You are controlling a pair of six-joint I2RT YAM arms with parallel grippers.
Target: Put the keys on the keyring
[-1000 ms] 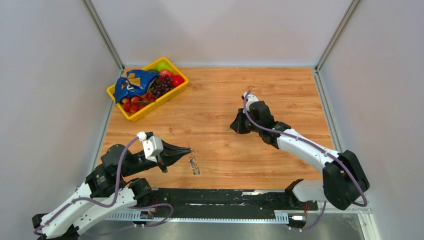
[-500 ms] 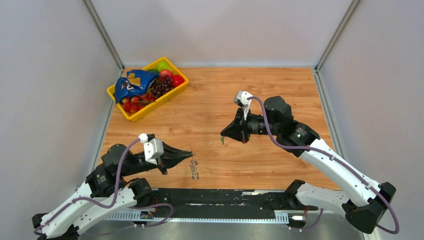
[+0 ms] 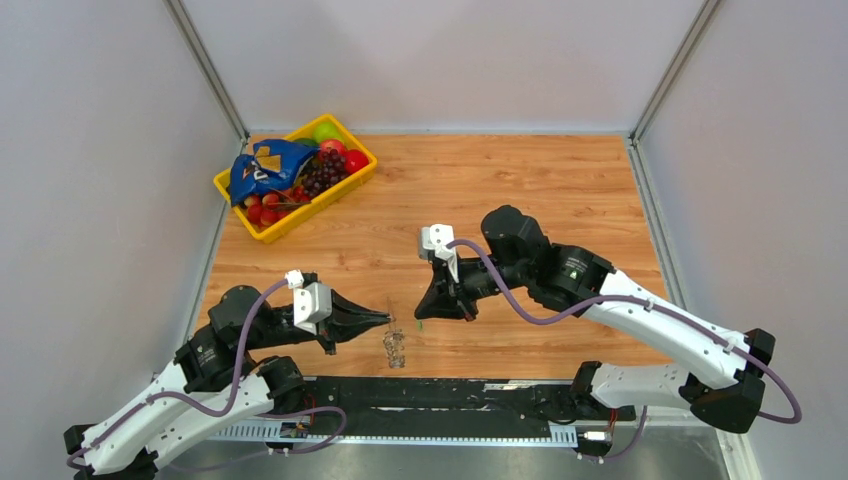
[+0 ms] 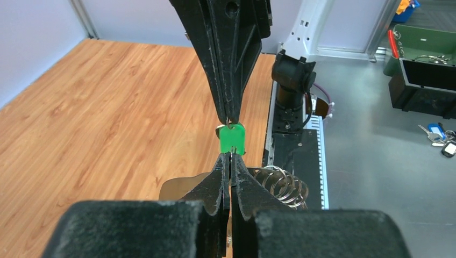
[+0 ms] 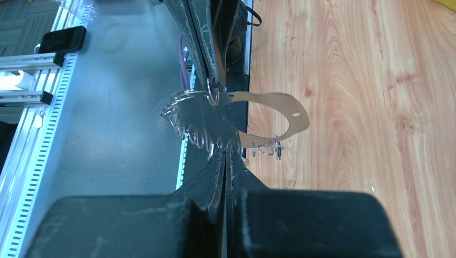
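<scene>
My left gripper (image 3: 385, 320) is shut on the keyring (image 3: 394, 346), a flat grey band loop edged with small silver rings, which hangs off its tips above the table's near edge. In the left wrist view the closed tips (image 4: 231, 157) pinch a thin ring, with the rings (image 4: 282, 185) bunched to the right. My right gripper (image 3: 420, 316) is shut on a small green key (image 4: 232, 138) and holds it a short gap away from the left gripper. In the right wrist view my closed tips (image 5: 226, 152) point at the band loop (image 5: 269, 115). The left fingers (image 5: 204, 48) come down from above.
A yellow basket (image 3: 300, 215) with fruit and a blue bag (image 3: 262, 165) stands at the back left. A black rail (image 3: 450, 395) runs along the near edge under both grippers. Outside the table are a green bin (image 4: 425, 48) and loose keys (image 4: 438, 134).
My right arm has swung from the table's middle right down and left, bringing the green key near the left gripper's tips. The left gripper has shifted slightly right and nearer with the keyring.
</scene>
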